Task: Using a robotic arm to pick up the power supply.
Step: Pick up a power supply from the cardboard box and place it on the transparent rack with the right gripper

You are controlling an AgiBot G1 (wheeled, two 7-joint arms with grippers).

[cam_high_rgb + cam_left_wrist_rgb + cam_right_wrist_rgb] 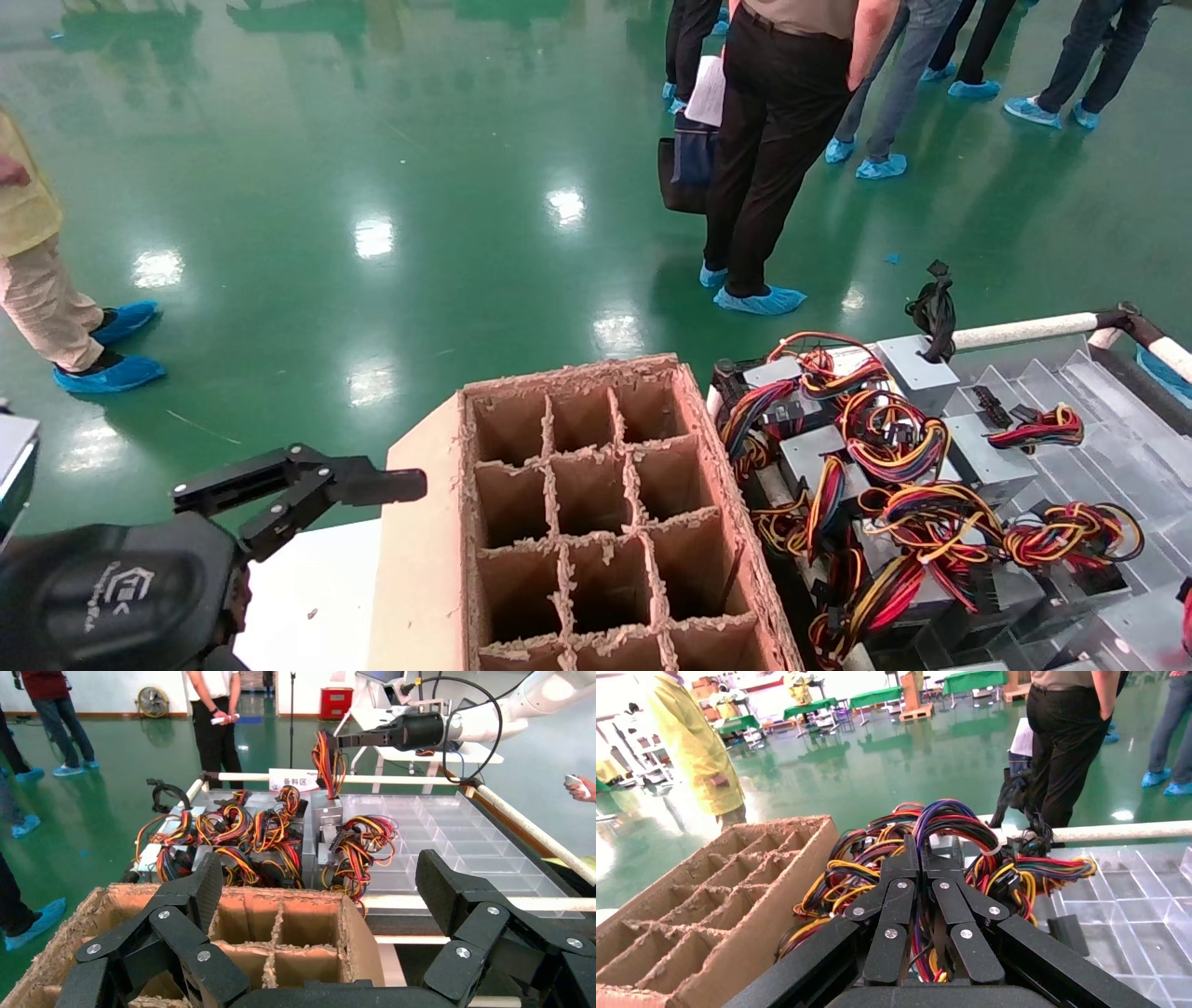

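My right gripper (919,846) is shut on the coloured wire bundle (949,815) of a power supply. From the left wrist view, that right gripper (342,741) reaches in on its white robotic arm (534,699), and the bundle (325,759) rises from a grey power supply (327,818) standing among the others. The right gripper is outside the head view. My left gripper (320,881) is open with nothing between its fingers, held at the left side of the cardboard box (365,945). In the head view the left gripper (354,489) sits low at the left of that box.
The divided cardboard box (419,559) stands in front of me. To its right, a clear compartment tray (1099,391) holds several more grey power supplies (987,461) with tangled wires, bounded by a white rail (1024,329). People (773,140) stand on the green floor beyond.
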